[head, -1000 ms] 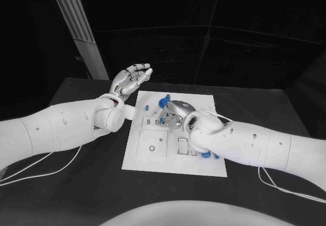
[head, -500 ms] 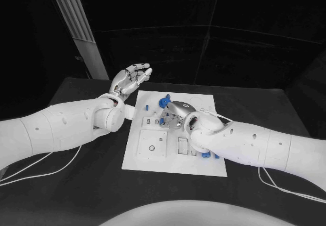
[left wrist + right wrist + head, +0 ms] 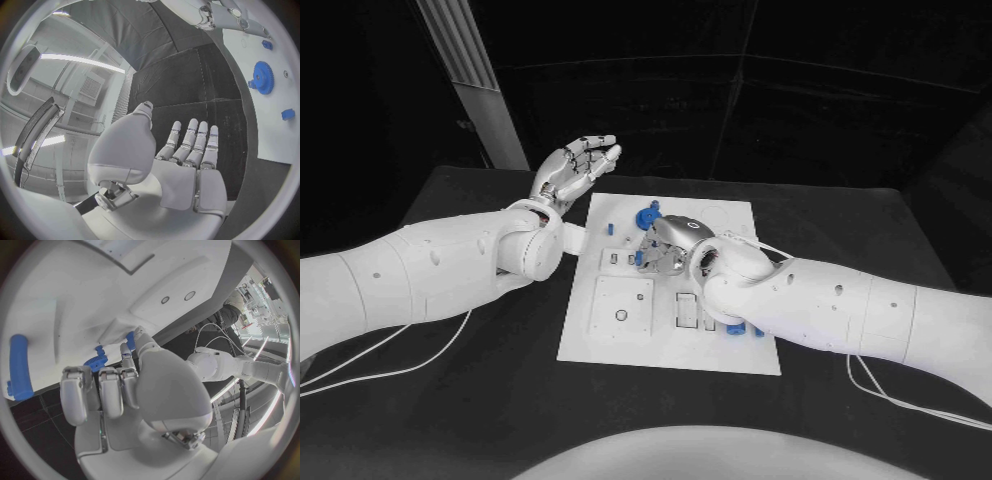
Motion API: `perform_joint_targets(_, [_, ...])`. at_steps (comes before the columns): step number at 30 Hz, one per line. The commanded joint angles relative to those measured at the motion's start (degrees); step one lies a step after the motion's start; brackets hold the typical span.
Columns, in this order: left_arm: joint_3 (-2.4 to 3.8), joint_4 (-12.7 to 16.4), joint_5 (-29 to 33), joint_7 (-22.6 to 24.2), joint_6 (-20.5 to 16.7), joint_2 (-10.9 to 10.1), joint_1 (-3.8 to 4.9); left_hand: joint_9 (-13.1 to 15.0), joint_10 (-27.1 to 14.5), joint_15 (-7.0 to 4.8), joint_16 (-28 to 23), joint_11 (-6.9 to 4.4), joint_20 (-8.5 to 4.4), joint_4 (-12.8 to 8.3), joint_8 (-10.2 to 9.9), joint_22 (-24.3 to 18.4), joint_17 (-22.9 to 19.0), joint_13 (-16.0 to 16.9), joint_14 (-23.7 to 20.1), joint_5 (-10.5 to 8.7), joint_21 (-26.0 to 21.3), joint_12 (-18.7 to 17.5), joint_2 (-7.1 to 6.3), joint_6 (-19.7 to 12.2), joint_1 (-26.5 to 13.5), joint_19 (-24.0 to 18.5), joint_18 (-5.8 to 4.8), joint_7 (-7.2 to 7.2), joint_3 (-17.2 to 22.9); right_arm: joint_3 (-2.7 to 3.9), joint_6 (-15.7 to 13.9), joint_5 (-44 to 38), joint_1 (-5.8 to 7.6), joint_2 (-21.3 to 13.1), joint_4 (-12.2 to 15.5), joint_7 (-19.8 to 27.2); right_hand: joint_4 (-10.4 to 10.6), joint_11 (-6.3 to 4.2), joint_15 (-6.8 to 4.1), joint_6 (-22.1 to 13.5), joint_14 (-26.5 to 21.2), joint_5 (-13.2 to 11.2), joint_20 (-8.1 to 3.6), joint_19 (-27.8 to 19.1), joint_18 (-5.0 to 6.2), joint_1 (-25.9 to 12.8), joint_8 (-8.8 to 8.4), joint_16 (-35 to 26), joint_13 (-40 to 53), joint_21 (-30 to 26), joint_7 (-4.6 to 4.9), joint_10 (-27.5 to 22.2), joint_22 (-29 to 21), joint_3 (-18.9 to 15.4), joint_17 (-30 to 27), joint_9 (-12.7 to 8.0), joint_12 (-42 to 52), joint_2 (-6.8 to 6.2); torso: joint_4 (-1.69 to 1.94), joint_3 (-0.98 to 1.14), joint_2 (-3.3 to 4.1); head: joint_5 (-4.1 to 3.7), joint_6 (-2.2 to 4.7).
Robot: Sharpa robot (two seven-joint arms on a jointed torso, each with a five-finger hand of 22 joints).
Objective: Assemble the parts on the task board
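Black worktop point(image 3: 473, 400) fills the lower frame of the head view, with the white task board point(image 3: 668, 345) at centre. Nearest, at the board's lower right, small blue parts point(image 3: 736, 328) lie beside the right arm. Mid-board, the right hand point(image 3: 672, 243) is down among blue pieces, fingers curled; whether it pinches one I cannot tell. Farther up, a blue gear point(image 3: 648, 213) stands near the board's top edge. Beyond the board's upper left corner the left hand point(image 3: 574, 168) hangs spread, holding nothing.

A slip or tilt could jam a piece, since the right hand hides its own fingertips from above. The right wrist view shows them against a blue part point(image 3: 130, 340), plus a blue peg point(image 3: 19, 365); the left wrist view shows the gear point(image 3: 264, 77) unobstructed.
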Motion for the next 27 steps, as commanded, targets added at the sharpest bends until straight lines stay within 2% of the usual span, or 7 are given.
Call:
perform_joint_targets(1, [0.03, 0.0, -0.3, 15.1, 0.4, 0.1, 0.1, -0.1, -0.5, 0.07, 0.3, -0.03, 0.05, -0.2, 0.3, 0.0, 0.0, -0.1, -0.2, 0.29, -0.1, 0.1, 0.36, -0.3, 0.0, -0.5, 0.93, 8.92, 0.1, 0.02, -0.6, -0.4, 0.08, 0.0, 0.1, 0.4, -0.1, 0.06, 0.27, 0.3, 6.0, -0.2, 0.38, 6.1, -0.42, 0.4, 0.31, 0.1, 15.1, 0.2, -0.53, 6.0, 15.1, 0.8, 15.1, 0.2, 0.1, 1.3, 0.03, -0.02, 0.02, -0.03, -0.02])
perform_joint_targets(5, [0.03, -0.1, -0.3, 15.1, 0.4, 0.1, 0.1, -0.1, -0.5, 0.07, 0.3, -0.03, 0.05, -0.2, 0.3, 0.0, 0.0, -0.1, -0.2, 0.29, -0.1, 0.1, 0.36, -0.3, 0.0, -0.5, 0.93, 8.92, 0.1, 0.02, -0.6, -0.3, 0.08, 0.0, 0.2, 0.2, -0.2, -0.3, 0.04, 0.8, 6.0, -0.2, 0.29, 6.1, -0.42, 0.8, 0.48, 0.1, 15.1, 0.2, -0.96, 6.0, 15.1, 1.1, 15.1, 0.3, 0.1, 1.66, 0.01, 0.0, 0.02, -0.02, -0.01])
perform_joint_targets(9, [0.03, -0.1, -0.3, 15.0, 0.5, 0.1, 0.1, -0.1, -0.5, 0.07, 0.3, -0.03, 0.05, -0.2, 0.3, 0.0, 0.0, -0.1, -0.2, 0.29, -0.1, 0.1, 0.36, -0.3, 0.0, -0.5, 0.93, 8.92, 0.1, 0.02, -0.9, -0.4, 0.07, -0.1, 0.2, 0.0, 0.0, 0.16, 0.14, 0.0, 6.0, -0.2, 0.26, 6.1, -0.42, 0.3, 0.05, 0.1, 15.1, 0.2, -0.15, 6.0, 15.1, 0.8, 15.1, 0.1, 0.1, 1.02, 0.01, 0.0, 0.01, -0.02, -0.03])
perform_joint_targets(16, [0.03, 0.1, -0.3, 14.9, 0.7, -0.1, 0.1, -0.1, -0.6, 0.07, 0.3, -0.03, 0.06, -0.2, 0.2, 0.1, 0.0, -0.1, -0.3, 0.35, -0.1, 0.1, 0.44, -0.5, 0.1, -0.5, 0.93, 8.92, 0.1, 0.03, -3.6, -0.7, 0.05, -1.3, 1.6, 0.1, 2.9, 1.37, 1.79, -4.9, 6.0, -0.6, 1.48, 6.1, -0.42, -2.8, -0.19, 0.1, 15.1, 0.2, 1.24, 6.0, 15.1, -0.8, 15.1, -0.2, 0.1, -2.43, -0.04, 0.1, 0.02, 0.31, 0.22])
perform_joint_targets(20, [0.03, 0.2, -0.3, 14.7, 0.8, -0.5, 0.1, -0.1, -0.6, 0.08, 0.3, -0.02, 0.1, -0.2, 0.2, 0.3, 0.0, -0.1, -0.3, 0.37, 0.0, 0.1, 0.41, -0.5, 0.1, -0.3, 0.93, 8.93, 0.1, 0.05, -6.3, -0.9, 0.1, -3.9, 4.3, 0.6, 7.5, 2.26, 2.62, -8.4, 6.0, -0.7, 2.46, 6.1, -0.42, -3.7, -0.05, 0.1, 15.1, 0.2, 2.16, 6.0, 15.1, -4.0, 15.1, -0.1, 0.1, -4.82, -0.02, 0.01, -0.09, 0.43, 0.26])
perform_joint_targets(24, [0.03, 0.3, -0.5, 14.3, 0.7, -0.9, 0.11, -0.2, -0.7, 0.11, 0.3, -0.01, 0.16, -0.2, 0.1, 0.3, 0.0, -0.1, -0.3, 0.39, 0.1, 0.1, 0.29, -0.7, 0.2, -0.3, 0.92, 8.93, 0.0, 0.08, -8.9, -0.9, 0.61, -6.4, 6.9, 1.3, 8.4, 2.52, 2.88, -9.4, 6.0, -0.7, 2.76, 6.1, -0.42, -3.8, 0.0, 0.1, 15.1, 0.2, 2.44, 6.0, 15.1, -6.0, 15.1, -0.1, 0.1, -5.52, -0.07, -0.02, -0.17, 0.45, 0.34])
perform_joint_targets(27, [0.03, 0.6, -1.6, 13.4, 0.7, -1.4, 0.18, -0.2, -0.8, 0.14, 0.3, 0.0, 0.35, -0.2, 0.1, 1.5, 0.0, -0.1, -0.3, 0.41, 0.8, 0.2, 0.04, -0.9, 0.3, 0.8, 0.83, 8.94, -0.2, 0.09, -10.9, 0.6, 1.67, -8.6, 9.0, 2.9, 8.5, 2.59, 2.96, -9.4, 6.0, -0.7, 2.89, 6.1, -0.42, -4.1, 0.17, 0.1, 15.1, 0.2, 2.47, 6.0, 15.1, -7.1, 15.1, 0.0, 0.1, -5.49, 0.01, 0.06, -0.13, 0.53, 0.56])
